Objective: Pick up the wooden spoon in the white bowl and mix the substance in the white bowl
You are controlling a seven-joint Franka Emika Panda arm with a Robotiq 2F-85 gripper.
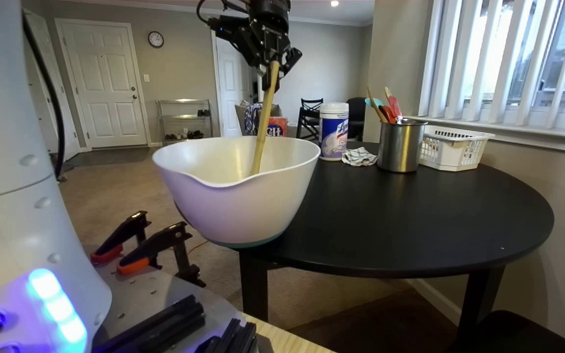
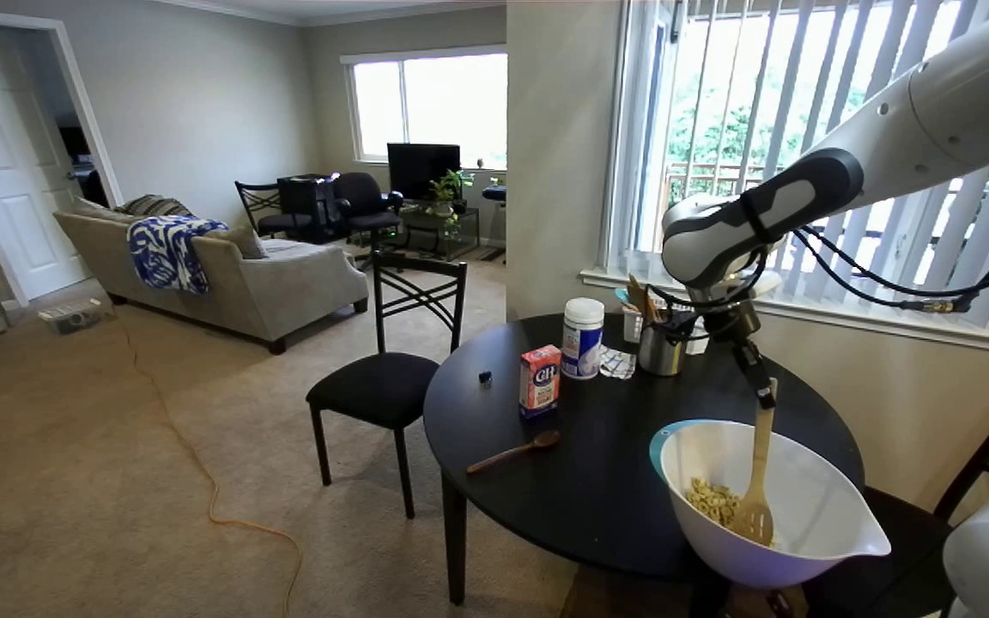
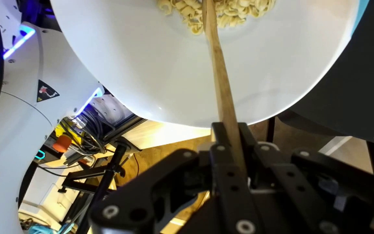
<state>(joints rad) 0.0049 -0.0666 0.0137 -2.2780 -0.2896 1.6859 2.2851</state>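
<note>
One claw [image 3: 230,127], one held spoon [image 2: 761,455]; one bowl [image 1: 236,211]

A home's living area, a sofa [image 2: 237,283] is standing on carpet [image 2: 74,463], a blue-and-white throw [image 2: 165,251] is draping over its back, shoes [image 1: 195,134] are sitting on a rack [image 1: 183,102], a clock [image 1: 156,39] is hanging near a panelled door [image 1: 103,83], vertical blinds [image 1: 486,61] are lining a window [image 1: 550,68]

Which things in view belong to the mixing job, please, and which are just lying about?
For the job: white bowl; pasta inside; wooden spoon; gripper, shut on it.

Lying about: brown spoon; carton; canister; checked cloth; metal utensil cup; white basket; small dark object.
</note>
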